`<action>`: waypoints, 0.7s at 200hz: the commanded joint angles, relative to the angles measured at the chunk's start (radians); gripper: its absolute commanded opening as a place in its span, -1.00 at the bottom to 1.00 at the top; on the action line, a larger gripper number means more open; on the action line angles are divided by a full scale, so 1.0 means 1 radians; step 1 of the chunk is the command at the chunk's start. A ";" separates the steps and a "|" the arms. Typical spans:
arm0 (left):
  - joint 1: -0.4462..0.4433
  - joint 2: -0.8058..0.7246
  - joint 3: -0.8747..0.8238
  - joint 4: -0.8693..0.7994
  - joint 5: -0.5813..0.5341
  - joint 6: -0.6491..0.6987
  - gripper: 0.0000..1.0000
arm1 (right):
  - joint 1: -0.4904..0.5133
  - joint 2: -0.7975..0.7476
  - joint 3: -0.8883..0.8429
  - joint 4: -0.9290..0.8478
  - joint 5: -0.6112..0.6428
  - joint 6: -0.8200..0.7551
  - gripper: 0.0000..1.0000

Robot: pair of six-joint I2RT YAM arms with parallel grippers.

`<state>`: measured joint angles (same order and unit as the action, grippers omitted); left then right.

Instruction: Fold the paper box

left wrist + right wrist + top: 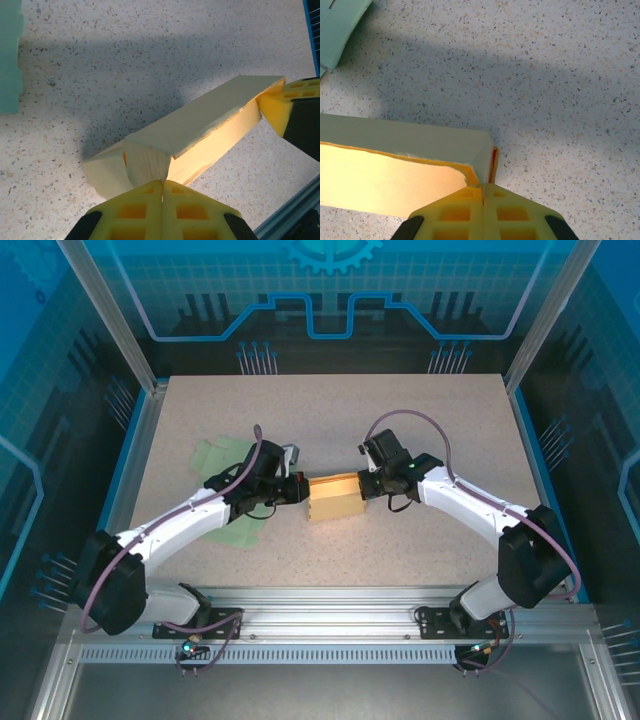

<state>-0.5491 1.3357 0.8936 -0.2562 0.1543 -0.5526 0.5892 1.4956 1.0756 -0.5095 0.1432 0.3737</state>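
**Box spans straight between my two pinches**

My left fingers [157, 187] are closed tight on the left end flap of the paper box [335, 498]. Its long axis runs across the desk [330, 410] to my right fingers [479, 192], closed tight on the opposite end.

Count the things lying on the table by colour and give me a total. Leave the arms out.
Tan-yellow: 1, the paper box
Green: 1, the flat green paper, partly covered, so it may be more than one sheet
Total: 2
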 commanded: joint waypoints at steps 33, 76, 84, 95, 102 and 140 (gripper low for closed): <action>0.043 -0.047 -0.039 0.106 0.109 -0.101 -1.00 | 0.025 0.023 -0.002 -0.047 -0.031 -0.012 -1.00; 0.065 -0.055 -0.080 0.181 0.123 -0.178 -1.00 | 0.026 0.026 0.000 -0.049 -0.019 -0.013 -1.00; 0.069 -0.055 -0.087 0.195 0.123 -0.193 -1.00 | 0.027 0.025 -0.001 -0.049 -0.020 -0.014 -1.00; 0.071 -0.055 -0.096 0.209 0.123 -0.214 -1.00 | 0.031 0.026 0.000 -0.049 -0.017 -0.016 -1.00; 0.071 -0.053 -0.099 0.223 0.126 -0.227 -1.00 | 0.034 0.027 0.003 -0.049 -0.013 -0.018 -1.00; 0.071 -0.048 -0.108 0.254 0.138 -0.259 -1.00 | 0.059 0.051 0.023 -0.066 0.024 -0.024 -1.00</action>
<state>-0.4812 1.3060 0.7925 -0.0608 0.2535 -0.7692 0.6090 1.5059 1.0801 -0.5098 0.1669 0.3656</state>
